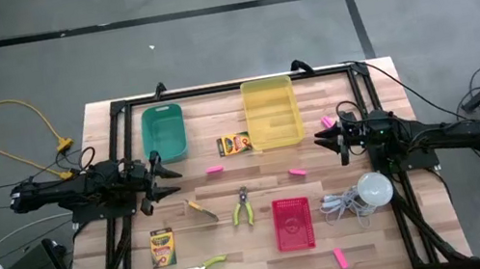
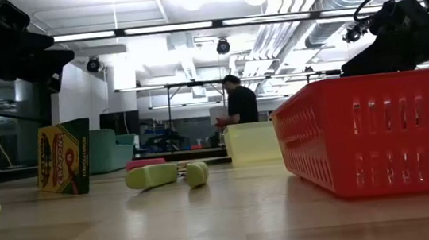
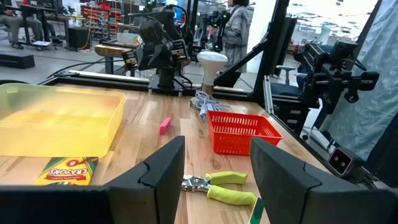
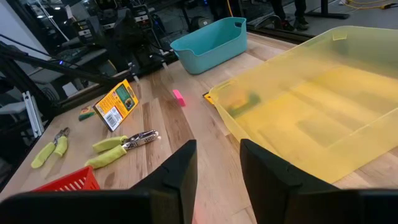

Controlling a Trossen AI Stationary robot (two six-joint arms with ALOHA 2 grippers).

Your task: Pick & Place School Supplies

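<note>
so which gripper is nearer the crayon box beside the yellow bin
Left. The left gripper is open just across from the crayon box; the right gripper, also open, waits farther away past the yellow bin.

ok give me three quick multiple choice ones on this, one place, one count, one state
1. The crayon box farther from the front edge lies:
A. inside the yellow bin
B. on the table beside the yellow bin
C. stacked on the other crayon box

2. Pink erasers on the table:
A. two
B. six
C. four

3. The left gripper is:
A. open, holding nothing
B. shut on an eraser
C. shut on a crayon box

Answers:
1 B: the high view shows it on the wood against the bin's outer corner.
2 C: the high view shows four pink blocks spread over the table.
3 A: the left wrist view shows its fingers apart with nothing held between them.
</note>
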